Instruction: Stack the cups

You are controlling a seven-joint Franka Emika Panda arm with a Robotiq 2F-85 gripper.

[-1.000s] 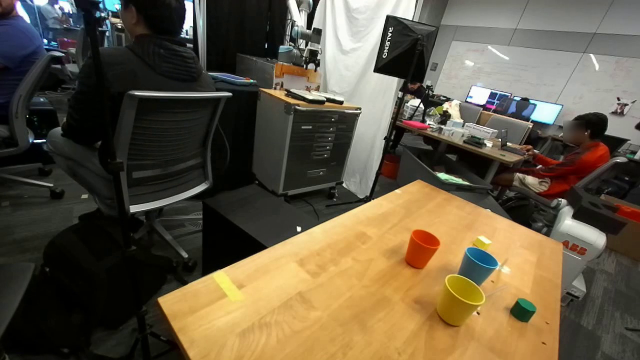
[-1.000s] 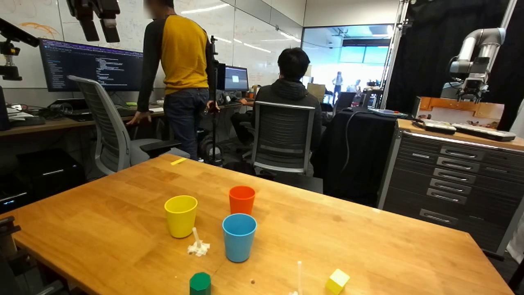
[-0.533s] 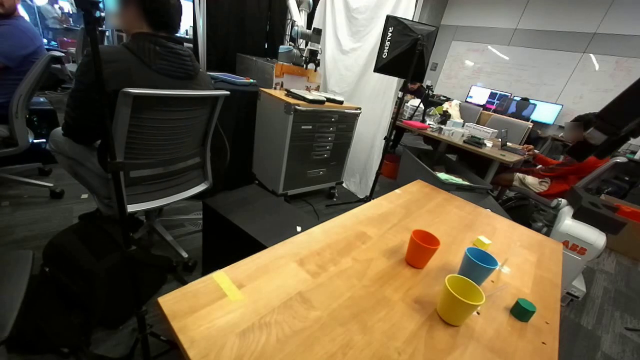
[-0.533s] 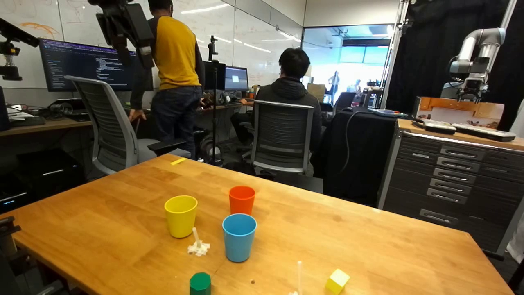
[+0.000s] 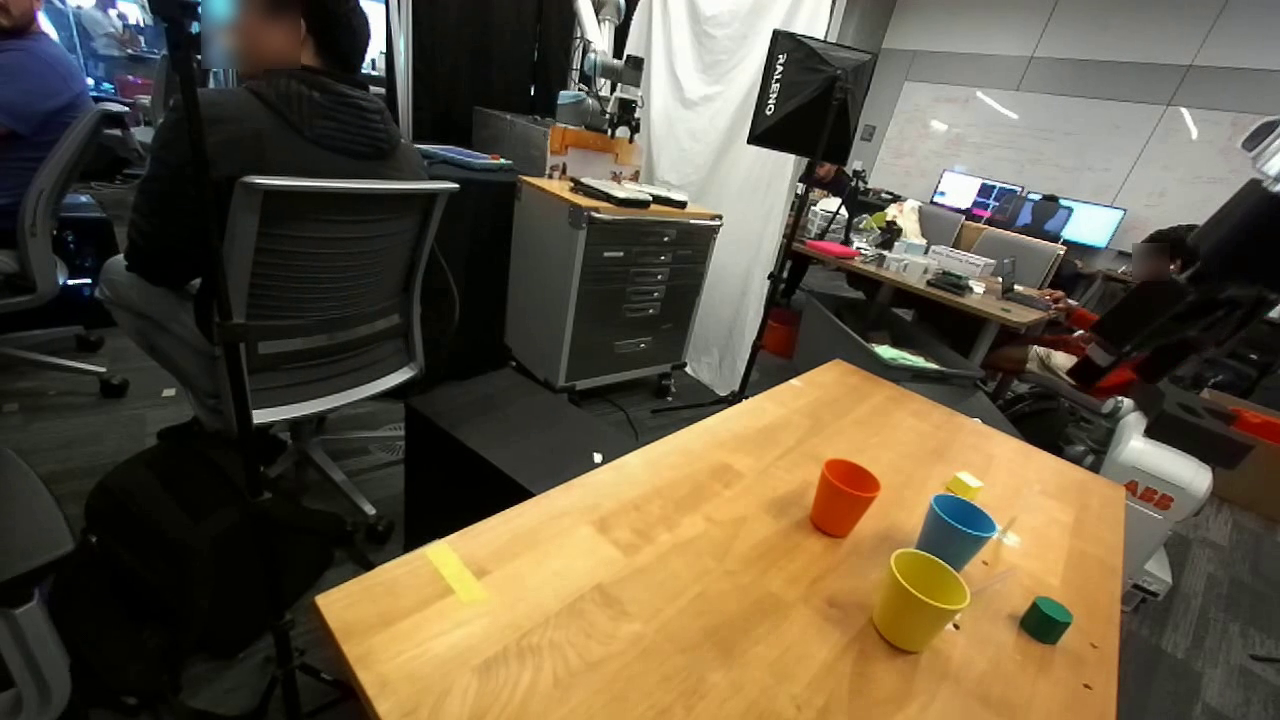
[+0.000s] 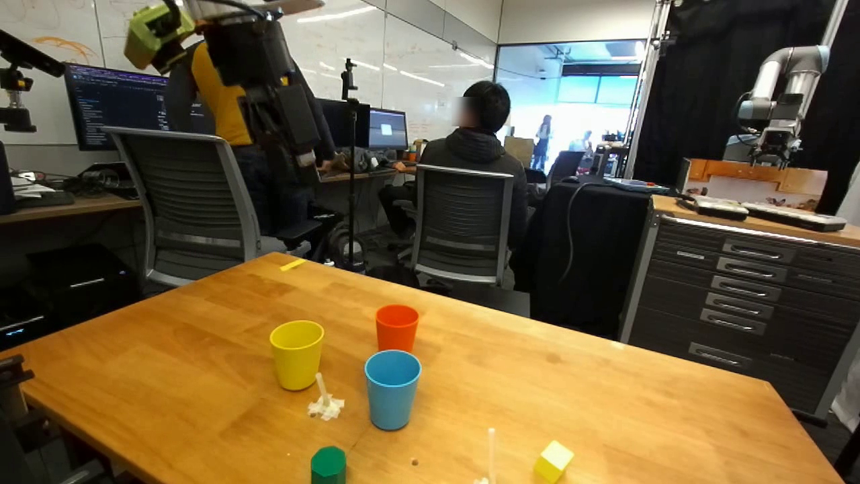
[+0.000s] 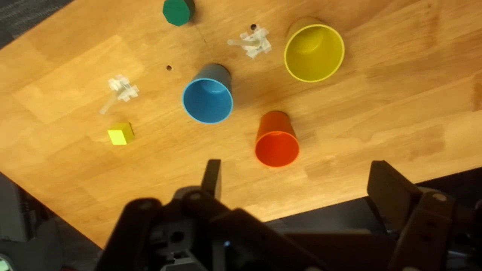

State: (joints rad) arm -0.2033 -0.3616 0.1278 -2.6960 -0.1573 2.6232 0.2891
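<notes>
The pincer (image 7: 296, 164) has its jaws wide apart, the tips at the lower centre and lower right of the wrist view with bare table (image 7: 376, 98) showing between them. In an exterior view it hangs at the upper left, dark against a person (image 6: 222, 101) in a mustard top, well above the table. The red-orange cup (image 7: 276, 148) stands near the middle of the wrist view, the bottom of its outline about level with the tips. The blue cup (image 7: 208, 99) is up and to its left, the yellow cup (image 7: 313, 54) toward the upper right. All three are upright, mouths upward, and apart from one another (in both exterior views two of them overlap to the eye, but the wrist view shows table between). A green faceted block (image 7: 177, 12) is cut by the top edge, left of centre, and a yellow cube (image 7: 119, 134) sits at the left, below a white tape patch (image 7: 123, 89).
</notes>
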